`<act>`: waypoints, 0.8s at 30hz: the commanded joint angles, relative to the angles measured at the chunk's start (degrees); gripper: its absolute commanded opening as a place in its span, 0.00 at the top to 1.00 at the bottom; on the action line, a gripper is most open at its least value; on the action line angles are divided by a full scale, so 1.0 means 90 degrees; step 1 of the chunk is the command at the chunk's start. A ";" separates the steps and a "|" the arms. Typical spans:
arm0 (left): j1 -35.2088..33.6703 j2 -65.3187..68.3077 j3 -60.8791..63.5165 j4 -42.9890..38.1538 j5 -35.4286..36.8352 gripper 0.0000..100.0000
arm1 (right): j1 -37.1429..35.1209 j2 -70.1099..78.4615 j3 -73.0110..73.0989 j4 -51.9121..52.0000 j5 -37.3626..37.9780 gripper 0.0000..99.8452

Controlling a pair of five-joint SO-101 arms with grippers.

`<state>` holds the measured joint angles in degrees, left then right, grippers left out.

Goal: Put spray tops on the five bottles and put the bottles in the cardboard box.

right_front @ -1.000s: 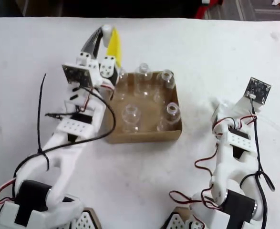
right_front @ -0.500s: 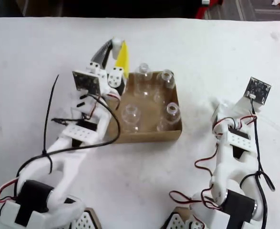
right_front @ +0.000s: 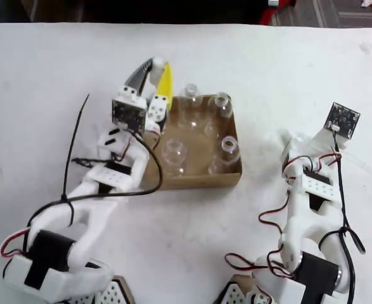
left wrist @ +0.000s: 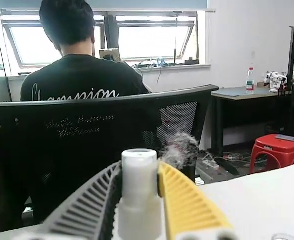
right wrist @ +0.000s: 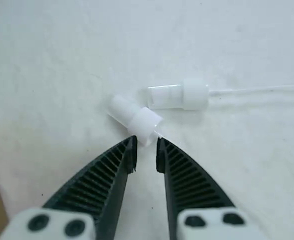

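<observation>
Beside box (right_front: 192, 180), left end effector (right_front: 157, 64) clasps top (left wrist: 139, 172)

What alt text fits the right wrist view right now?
The right claw, slightly open, hovers over the white table, tips right by a white spray top lying on its side. A second spray top with a clear cap and thin tube lies just beyond.

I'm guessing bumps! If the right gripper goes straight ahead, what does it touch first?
Probably the nearer white spray top, lying on the table just beyond the right gripper, before the second spray top.
</observation>
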<state>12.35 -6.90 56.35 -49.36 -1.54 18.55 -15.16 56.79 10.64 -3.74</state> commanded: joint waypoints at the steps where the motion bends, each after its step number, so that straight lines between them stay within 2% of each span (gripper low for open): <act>1: 0.0063 0.0083 0.0195 -0.0821 0.0107 0.98 | -0.0083 -0.0024 -0.0215 -0.0151 0.0049 0.95; 6: 0.0073 0.0142 0.0606 -0.1358 0.0107 0.98 | -0.0083 -0.0024 -0.0215 -0.0151 0.0049 0.95; 16: 0.0083 0.0161 0.0830 -0.1289 0.0117 0.97 | -0.0083 -0.0024 -0.0215 -0.0151 0.0049 0.95; 21: 0.0083 0.0161 0.0801 -0.0576 0.0117 0.97 | -0.0083 -0.0024 -0.0215 -0.0151 0.0049 0.95; 24: 0.0073 0.0161 0.0791 -0.0488 0.0117 0.97 | -0.0083 -0.0024 -0.0215 -0.0151 0.0049 0.95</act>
<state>12.62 -5.23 64.18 -55.16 -1.36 18.55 -15.16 56.79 10.64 -3.74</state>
